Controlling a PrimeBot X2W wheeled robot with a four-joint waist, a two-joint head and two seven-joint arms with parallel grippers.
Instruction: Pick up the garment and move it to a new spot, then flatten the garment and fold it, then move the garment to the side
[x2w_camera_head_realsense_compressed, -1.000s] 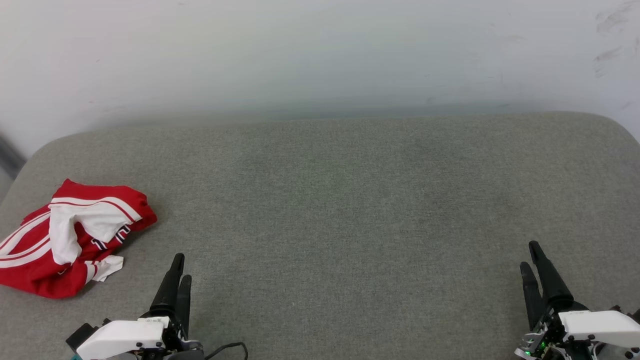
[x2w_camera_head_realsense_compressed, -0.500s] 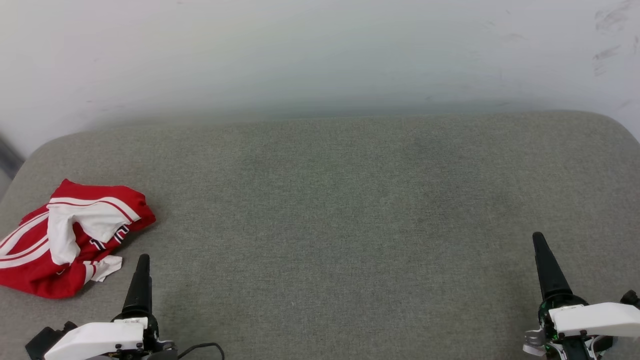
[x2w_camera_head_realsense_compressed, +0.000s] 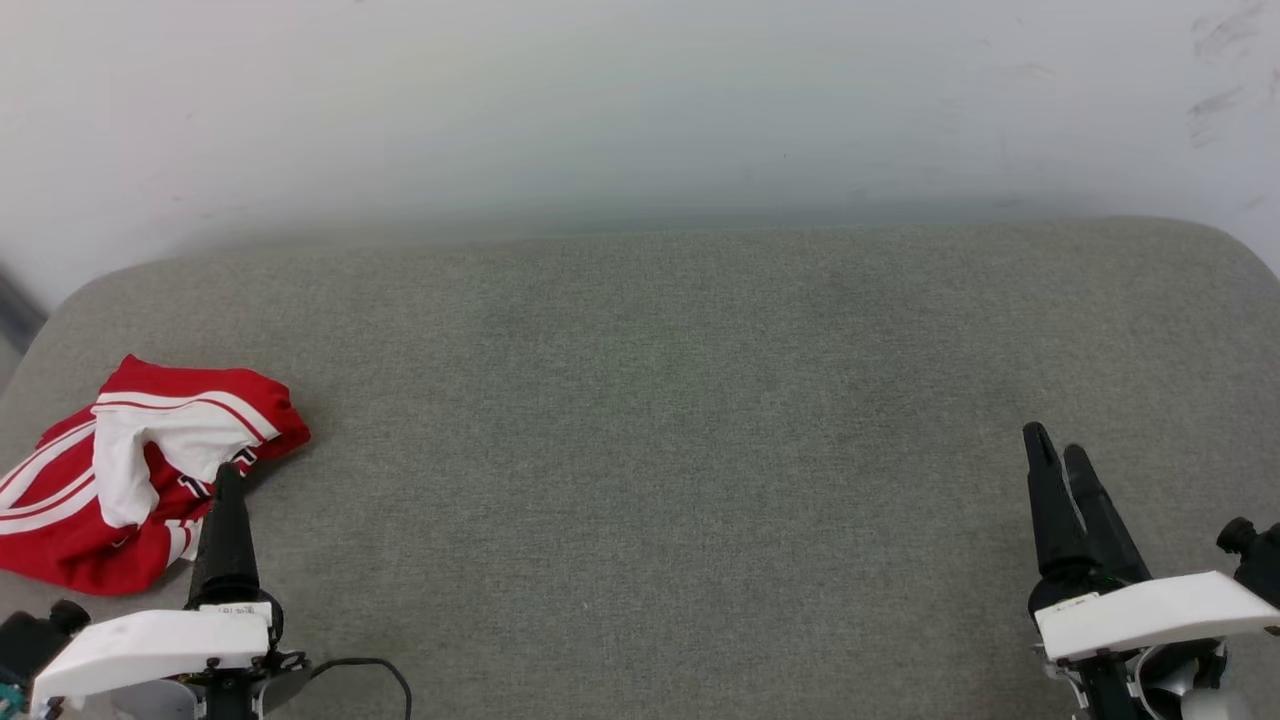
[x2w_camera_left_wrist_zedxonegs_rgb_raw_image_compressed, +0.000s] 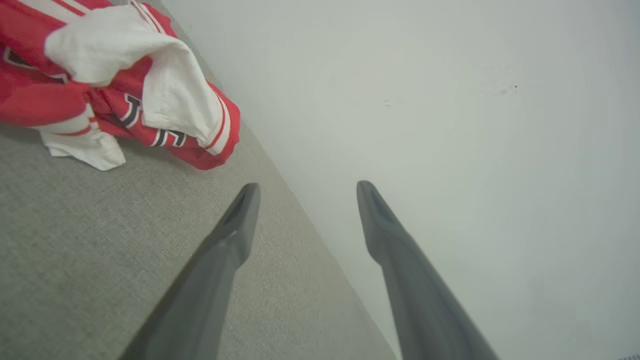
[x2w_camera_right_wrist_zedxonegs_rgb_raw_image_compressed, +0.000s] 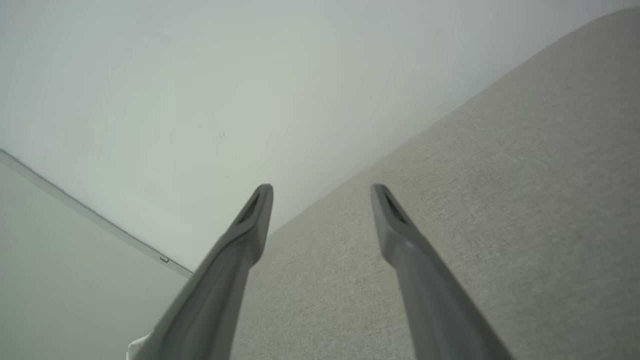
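Grey cushion (x2w_camera_head_realsense_compressed: 640, 450) against a white wall (x2w_camera_head_realsense_compressed: 640, 100). Head view: garment (x2w_camera_head_realsense_compressed: 130, 480) lies crumpled at the cushion's far left, not lifted yet. Left gripper (x2w_camera_head_realsense_compressed: 228, 478) points at its near edge, probably lining up a grab. Right gripper (x2w_camera_head_realsense_compressed: 1055, 442) is well apart at the right, rising. Left wrist view: fingers (x2w_camera_left_wrist_zedxonegs_rgb_raw_image_compressed: 225, 260) spread, empty, garment (x2w_camera_left_wrist_zedxonegs_rgb_raw_image_compressed: 125, 85) up-left of the tips. Right wrist view: fingers (x2w_camera_right_wrist_zedxonegs_rgb_raw_image_compressed: 405, 260) spread, nothing between them, bare cushion ahead.

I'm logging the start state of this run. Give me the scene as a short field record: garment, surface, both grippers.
garment: bright red thin fabric jersey with white sleeves, crumpled, at surface's left edge
surface: grey woven fabric cushion
left gripper: open, empty, near jersey, not touching
right gripper: open, empty, over cushion's right side
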